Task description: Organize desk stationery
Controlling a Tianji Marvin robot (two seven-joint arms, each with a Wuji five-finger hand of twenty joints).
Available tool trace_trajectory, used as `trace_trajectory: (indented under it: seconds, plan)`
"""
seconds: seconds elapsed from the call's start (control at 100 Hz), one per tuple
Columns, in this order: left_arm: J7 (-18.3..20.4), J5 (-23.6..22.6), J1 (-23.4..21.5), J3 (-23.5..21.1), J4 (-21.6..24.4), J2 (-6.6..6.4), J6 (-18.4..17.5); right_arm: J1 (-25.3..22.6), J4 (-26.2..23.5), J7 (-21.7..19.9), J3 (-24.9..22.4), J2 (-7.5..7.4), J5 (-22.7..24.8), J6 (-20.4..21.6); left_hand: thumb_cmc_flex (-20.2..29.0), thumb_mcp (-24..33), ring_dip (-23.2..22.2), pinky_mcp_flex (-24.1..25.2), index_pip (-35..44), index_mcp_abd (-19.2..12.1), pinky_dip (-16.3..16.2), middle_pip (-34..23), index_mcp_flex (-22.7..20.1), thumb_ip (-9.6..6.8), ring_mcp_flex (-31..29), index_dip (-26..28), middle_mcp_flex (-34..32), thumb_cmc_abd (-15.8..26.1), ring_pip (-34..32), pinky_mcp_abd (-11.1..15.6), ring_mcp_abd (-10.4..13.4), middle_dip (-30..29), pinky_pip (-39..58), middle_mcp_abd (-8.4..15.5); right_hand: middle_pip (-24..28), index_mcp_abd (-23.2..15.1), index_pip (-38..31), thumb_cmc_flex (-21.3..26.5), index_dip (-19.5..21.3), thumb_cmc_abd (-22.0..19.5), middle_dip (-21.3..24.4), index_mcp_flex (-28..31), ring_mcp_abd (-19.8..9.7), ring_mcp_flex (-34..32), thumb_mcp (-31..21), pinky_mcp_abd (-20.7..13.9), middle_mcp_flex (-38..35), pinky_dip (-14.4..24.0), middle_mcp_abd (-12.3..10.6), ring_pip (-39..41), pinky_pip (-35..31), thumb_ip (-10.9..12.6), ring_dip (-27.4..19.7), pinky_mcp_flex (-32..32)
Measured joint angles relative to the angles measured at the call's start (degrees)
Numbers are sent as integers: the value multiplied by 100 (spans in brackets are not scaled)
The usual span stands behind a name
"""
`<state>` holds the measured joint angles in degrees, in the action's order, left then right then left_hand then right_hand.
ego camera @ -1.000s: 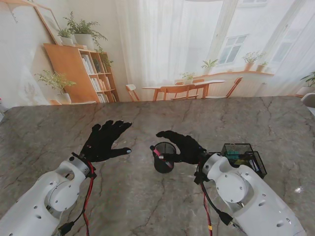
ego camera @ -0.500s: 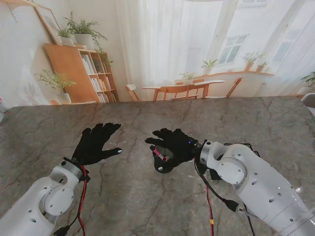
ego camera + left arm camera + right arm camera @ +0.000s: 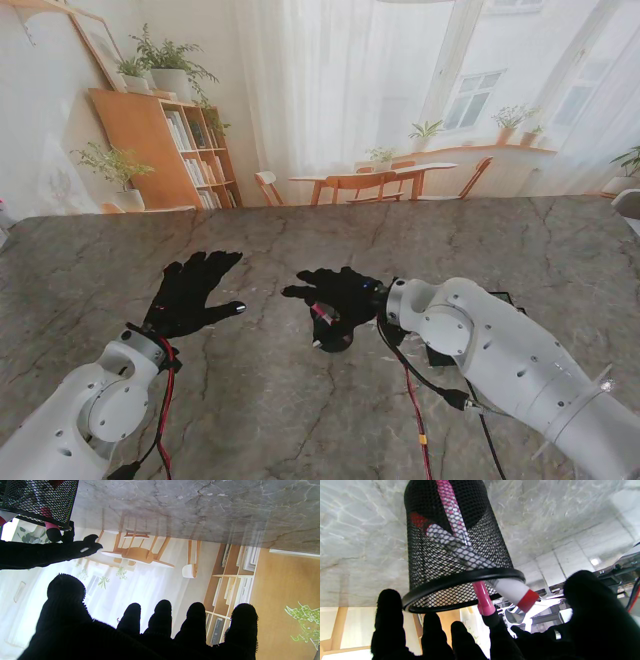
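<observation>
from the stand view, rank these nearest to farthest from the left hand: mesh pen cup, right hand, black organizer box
1. right hand: to the right of the left hand, fingertips reaching toward it.
2. mesh pen cup: under the right hand, slightly nearer to me; too close to the hand to rank firmly.
3. black organizer box: farthest right, mostly hidden behind the right arm.

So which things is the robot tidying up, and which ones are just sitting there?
Part of the job:
- mesh pen cup
- pink pen in the cup
- white marker with red cap in the cup
- right hand over the cup

Just there:
- left hand, open, holding nothing
- marble table
</observation>
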<state>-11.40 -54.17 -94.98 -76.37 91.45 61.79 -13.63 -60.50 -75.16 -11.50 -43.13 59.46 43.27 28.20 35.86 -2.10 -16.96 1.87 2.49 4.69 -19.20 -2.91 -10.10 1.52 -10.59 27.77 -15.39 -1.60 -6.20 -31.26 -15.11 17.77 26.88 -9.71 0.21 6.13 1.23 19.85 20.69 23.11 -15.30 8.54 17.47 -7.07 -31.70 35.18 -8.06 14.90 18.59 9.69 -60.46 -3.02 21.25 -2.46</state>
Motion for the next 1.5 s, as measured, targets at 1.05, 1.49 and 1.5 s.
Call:
trace_trajectory:
  seconds: [1.05,1.49,1.5]
  plan:
    - [-111,43,0,1,-14,23,-4,701,694,665,336,-24,1009,1259,272,7,0,-11,14,0,-143,-14,-104,87,-24,38,-60,301,0,59,52,13,0,2,3824,-789,-4581,954,3884,1766,-3220,696,-548,-2211,-1037,-2104,-2096,1545,-758,3982,-1344,240,1235,-3533]
    - [-128,34,-1,8,-17,24,-7,-309,84,33,-1148,-240,1588,1422,282,7,0,-12,14,0,-144,-14,-104,131,-24,43,-60,302,0,107,91,13,0,2,3971,-818,-4827,914,3740,1757,-3207,628,-624,-2235,-1037,-2105,-2101,1478,-825,3982,-1344,240,1202,-3557]
    - [-128,34,0,10,-17,24,-7,-342,61,24,-1190,-244,1607,1423,282,8,0,-12,14,0,-144,-14,-104,103,-24,43,-60,302,0,107,91,13,0,2,3972,-818,-4829,881,3737,1708,-3207,623,-630,-2235,-1037,-2109,-2101,1476,-828,3982,-1343,240,1202,-3557]
